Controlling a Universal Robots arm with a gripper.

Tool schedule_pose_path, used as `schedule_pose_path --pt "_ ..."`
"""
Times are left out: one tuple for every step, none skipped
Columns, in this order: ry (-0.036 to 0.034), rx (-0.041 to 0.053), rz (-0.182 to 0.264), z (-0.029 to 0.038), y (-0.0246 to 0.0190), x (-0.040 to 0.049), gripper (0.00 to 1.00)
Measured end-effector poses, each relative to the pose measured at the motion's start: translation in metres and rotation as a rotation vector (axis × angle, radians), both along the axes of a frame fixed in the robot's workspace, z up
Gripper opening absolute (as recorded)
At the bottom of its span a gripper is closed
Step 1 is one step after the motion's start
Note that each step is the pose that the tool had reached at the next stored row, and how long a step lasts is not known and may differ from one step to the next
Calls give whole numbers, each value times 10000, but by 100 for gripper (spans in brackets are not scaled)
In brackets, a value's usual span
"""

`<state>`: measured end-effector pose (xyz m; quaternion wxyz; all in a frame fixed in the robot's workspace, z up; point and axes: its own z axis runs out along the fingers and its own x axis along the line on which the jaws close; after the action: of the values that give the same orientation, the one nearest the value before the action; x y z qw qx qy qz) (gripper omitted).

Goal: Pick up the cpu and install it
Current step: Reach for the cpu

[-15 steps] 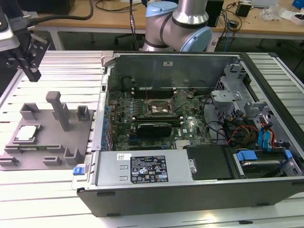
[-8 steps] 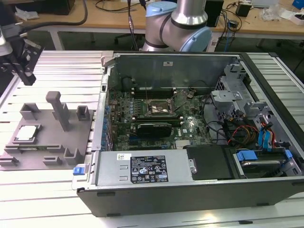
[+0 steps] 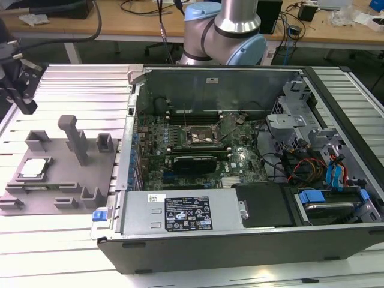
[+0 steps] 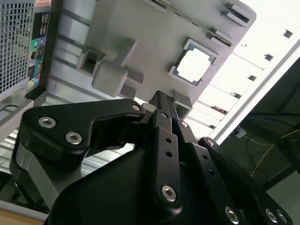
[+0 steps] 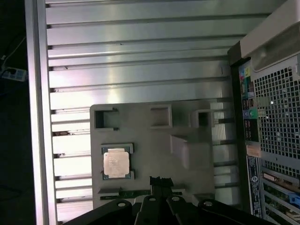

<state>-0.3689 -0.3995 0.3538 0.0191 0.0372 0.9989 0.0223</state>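
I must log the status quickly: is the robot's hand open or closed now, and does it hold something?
hand: closed, holding nothing; the cpu lies apart from it on the grey fixture plate.

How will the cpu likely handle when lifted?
The cpu looks thin and rigid, so it is probably light and unbending. Its smooth metal top may be slippery. Lying flat in a recess of the fixture plate, it shouldn't roll or tip.
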Motion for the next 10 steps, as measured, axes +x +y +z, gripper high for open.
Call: schedule_pose_path --pt "0 0 -1 -36 -5 -38 11" --pt "0 0 -1 -69 -11 -71 11" --pt "0 0 0 -110 -24 -108 11" --pt "0 0 -1 -146 -35 -136 11" --pt "-1 1 1 -175 -44 -155 11" --pt "-1 1 0 -194 -49 -166 11" --pt "0 1 -1 -212 -53 -174 11" --pt "2 -1 0 -219 -54 -177 11" --pt "3 -2 -1 -220 -54 -177 11" --pt "0 0 -1 -223 -54 -177 11"
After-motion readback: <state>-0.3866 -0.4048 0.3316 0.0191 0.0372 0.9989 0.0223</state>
